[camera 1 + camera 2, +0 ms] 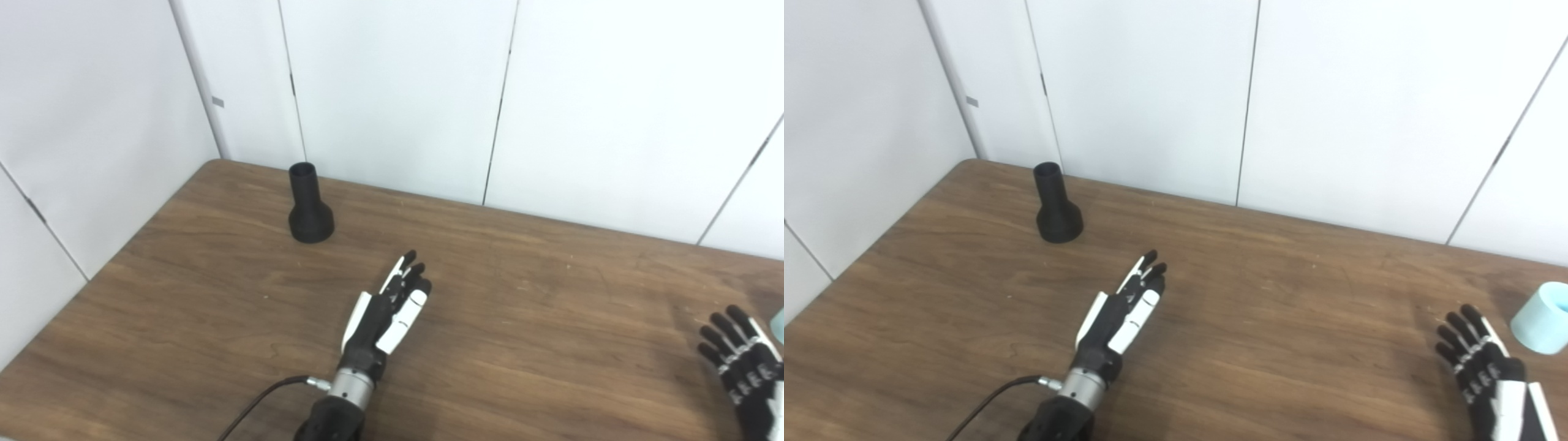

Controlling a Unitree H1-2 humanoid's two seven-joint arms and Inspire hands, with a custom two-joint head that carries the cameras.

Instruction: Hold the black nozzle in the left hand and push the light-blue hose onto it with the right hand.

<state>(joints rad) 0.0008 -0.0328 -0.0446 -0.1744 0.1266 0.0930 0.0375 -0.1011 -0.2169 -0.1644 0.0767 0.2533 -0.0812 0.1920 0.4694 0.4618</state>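
Stands upright near the far-left corner of the wooden table [184, 318]: the black nozzle [310, 205], wide base down on the wood, narrow open neck pointing up, so long axis vertical. Lies ahead and to the left of the left hand [387, 306], well apart from it, with bare table between. Reaches in from the lower edge, that left hand, fingers straight and close together, tips pointing away toward the far wall, nothing held; a dark cable [257, 401] loops off its wrist. Sits far off at the right edge: the light-blue hose [1538, 317], seen clearly only in the right eye view as a short pale cylinder with its open end turned up and to the right; cannot tell how far it runs beyond the frame. Rests just beside it, a little nearer the robot, the right hand [1482, 361], fingers spread and extended, gripping nothing, not touching the hose as far as can be seen. Nearer the nozzle by a wide margin: the left hand; nearer the hose: the right. Judged as the very start, neither part grasped. Likely calls for a forward-left reach and a sideways wrap around the neck. No containers in view apart from the two hollow parts, both apparently empty.
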